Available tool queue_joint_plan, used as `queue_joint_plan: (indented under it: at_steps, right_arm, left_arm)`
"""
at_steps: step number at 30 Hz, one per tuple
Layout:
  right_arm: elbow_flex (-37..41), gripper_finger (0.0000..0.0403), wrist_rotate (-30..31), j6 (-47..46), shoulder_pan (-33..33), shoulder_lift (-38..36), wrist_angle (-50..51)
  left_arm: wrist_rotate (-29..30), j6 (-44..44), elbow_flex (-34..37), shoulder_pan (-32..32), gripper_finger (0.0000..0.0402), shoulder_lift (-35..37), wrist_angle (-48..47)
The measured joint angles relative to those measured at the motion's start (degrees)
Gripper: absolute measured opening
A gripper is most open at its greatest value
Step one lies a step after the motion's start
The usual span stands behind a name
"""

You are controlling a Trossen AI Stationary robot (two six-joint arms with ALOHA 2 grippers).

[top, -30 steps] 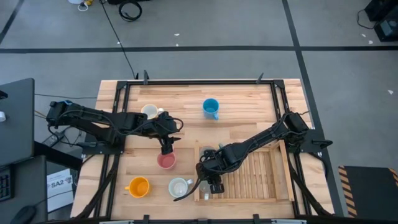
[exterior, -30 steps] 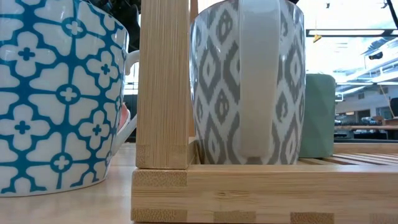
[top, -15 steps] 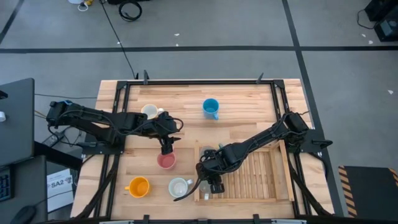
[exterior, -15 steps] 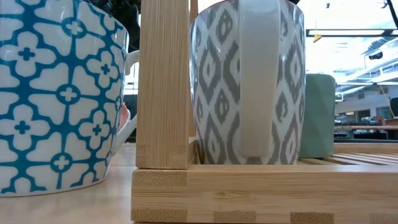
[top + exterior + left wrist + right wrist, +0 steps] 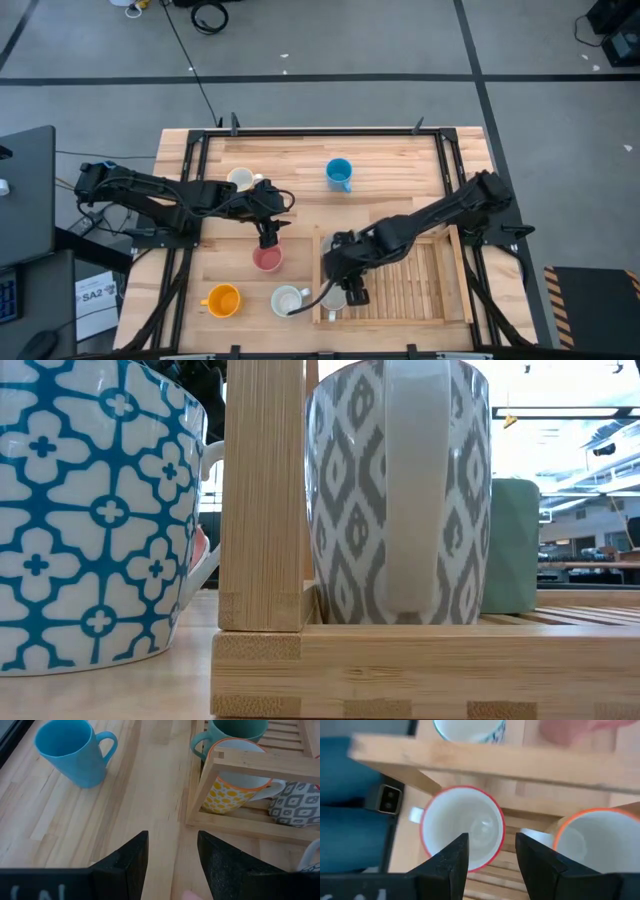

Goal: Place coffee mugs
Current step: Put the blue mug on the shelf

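Observation:
A wooden slatted rack (image 5: 420, 285) lies on the table's near right. In its left part stand a green mug (image 5: 235, 730), a yellow-dotted mug with an orange rim (image 5: 232, 790) and a grey-patterned white mug (image 5: 400, 490). That last mug shows red-rimmed in the right wrist view (image 5: 462, 835). My right gripper (image 5: 352, 292) is open just above it (image 5: 491, 837). My left gripper (image 5: 268, 240) is open and empty (image 5: 172, 837), just above a pink mug (image 5: 266, 259) on the table.
Standing loose on the table are a blue mug (image 5: 339, 173), a cream mug (image 5: 240, 179), an orange mug (image 5: 222, 299) and a white mug with a blue flower pattern (image 5: 289, 299), the last close to the rack's left post (image 5: 262, 490).
My right gripper has risen a little, staying over the rack. The grey-patterned mug in the rack's near left corner now shows beside it and has stayed where it was.

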State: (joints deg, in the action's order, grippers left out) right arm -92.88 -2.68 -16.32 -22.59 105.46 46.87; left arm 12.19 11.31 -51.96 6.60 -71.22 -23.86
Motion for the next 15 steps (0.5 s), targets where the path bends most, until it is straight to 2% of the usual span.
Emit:
queue_joint_plan:
  at_steps: [9,15]
  right_arm:
    - [0.00,0.0167,0.57,0.00,1.86,-8.57,-0.08]
    - [0.00,0.0167,6.20,0.01,4.01,-13.54,-0.09]
  left_arm:
    - [0.00,0.02,0.00,-0.01,0.0176,-0.02,0.02]
    - [0.00,0.04,0.00,0.01,0.0176,-0.01,0.02]
